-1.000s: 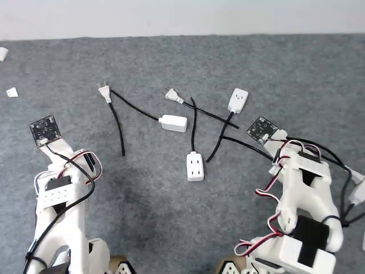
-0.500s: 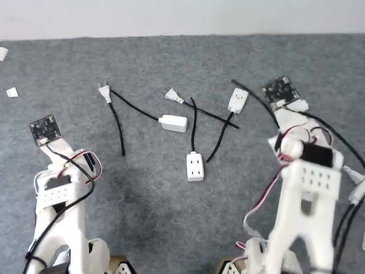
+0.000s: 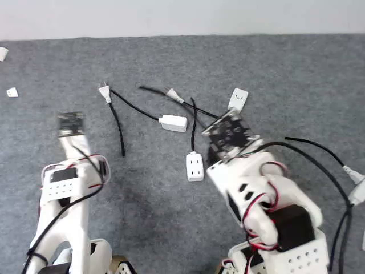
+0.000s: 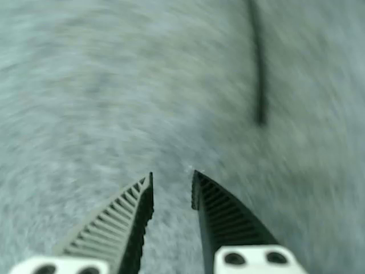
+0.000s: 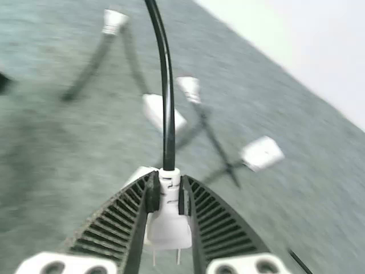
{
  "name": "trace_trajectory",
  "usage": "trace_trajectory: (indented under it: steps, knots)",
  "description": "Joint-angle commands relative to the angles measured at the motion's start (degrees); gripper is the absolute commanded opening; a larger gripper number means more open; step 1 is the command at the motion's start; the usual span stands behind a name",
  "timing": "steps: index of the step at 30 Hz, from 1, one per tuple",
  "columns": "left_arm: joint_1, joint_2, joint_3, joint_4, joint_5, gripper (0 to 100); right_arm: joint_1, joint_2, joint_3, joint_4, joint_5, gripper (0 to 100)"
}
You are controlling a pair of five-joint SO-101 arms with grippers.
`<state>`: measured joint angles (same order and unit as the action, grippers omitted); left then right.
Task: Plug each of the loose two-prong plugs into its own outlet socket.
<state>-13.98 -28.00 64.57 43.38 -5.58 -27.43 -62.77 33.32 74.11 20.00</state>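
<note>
The right pincer [image 5: 168,178] is pinching a white plug [image 5: 165,220] by its body. The prongs point back toward the wrist, and the plug's black cord [image 5: 165,85] runs out past the fingertips. A second ago this arm stood at the three o'clock edge of the bench [image 3: 296,68]. Half a second ago it was stretched toward one o'clock. Now it has swung in to the centre, with its wrist just at three o'clock of the double socket [image 3: 195,166]. A black cord tail now lies toward eleven o'clock beside the second plug [image 3: 172,95], where none lay before; I judge it to be the held plug's own cord, dragged along.

The left pincer [image 4: 172,174] is spread and empty over bare bench. Its arm has shifted inward from nine o'clock, and the loose cord end [image 4: 259,117] lies ahead of it.

The third plug [image 3: 104,91] at ten o'clock, the long socket [image 3: 173,123] and the square socket [image 3: 238,99] lie as before, and nothing is plugged in.

The carry is still under way and the insertion has not started. With the prongs facing the wrist, I think the plug must be turned before it can meet the slots.
</note>
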Motion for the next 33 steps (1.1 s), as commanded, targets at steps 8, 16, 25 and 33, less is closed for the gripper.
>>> trace_trajectory:
  steps: [8, 16, 25, 33]
  knots:
    - [6.0, -0.7, -1.5, 3.3, -11.5, 10, -13.8, 10.1, -3.2, -6.5, -9.0, 0.8]
    - [6.3, -0.7, -1.4, 5.2, -14.2, 10, -14.1, 20.5, -3.2, -14.0, -11.6, 0.8]
    - [7.2, -0.7, -1.3, 6.9, -18.9, 10, -17.7, 30.2, -3.3, -20.0, -11.6, 0.8]
    - [7.2, -0.7, -1.3, 6.9, -19.0, 10, -18.7, 30.3, -1.1, -22.9, -11.7, 0.8]
